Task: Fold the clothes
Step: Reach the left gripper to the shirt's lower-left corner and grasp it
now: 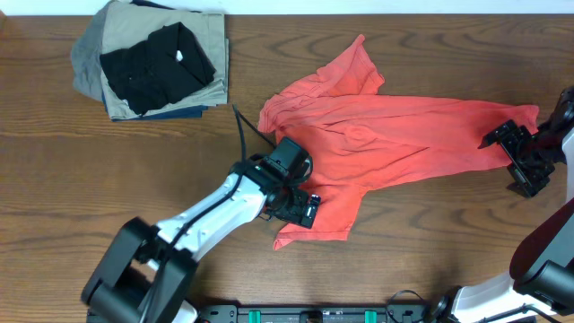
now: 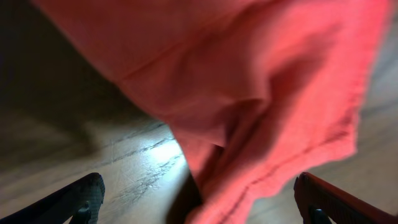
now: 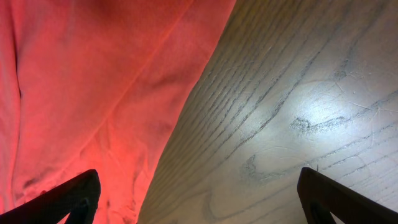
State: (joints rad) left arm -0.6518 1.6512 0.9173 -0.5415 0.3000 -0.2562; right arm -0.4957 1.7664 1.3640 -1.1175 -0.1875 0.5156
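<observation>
The coral-red T-shirt [image 1: 395,135] lies unfolded and rumpled on the wooden table [image 1: 108,179], to the right of the stack of folded garments [image 1: 157,63] and clear of it. One sleeve is flung up toward the far edge and the body stretches away from the stack in a long, creased band. The left gripper [image 1: 303,205] hangs over the shirt end nearer the stack, by the near sleeve. In the left wrist view its fingers [image 2: 87,193] are spread wide, with a hanging fold of cloth [image 2: 249,74] between them and nothing pinched. That looks like a stance for closing on the hemmed edge there. The right gripper [image 1: 508,160] sits at the shirt end farthest from the stack. Its fingers [image 3: 329,199] are also spread, straddling the line where the red fabric [image 3: 93,81] meets bare wood, so one finger is over cloth and the other over the table. With an arm at each end, the pair seems placed to take opposite edges and pull the shirt flat. Judged from the creases, folding proper has not begun. The stack, with a black piece on top of khaki, stays out of reach of both arms.
</observation>
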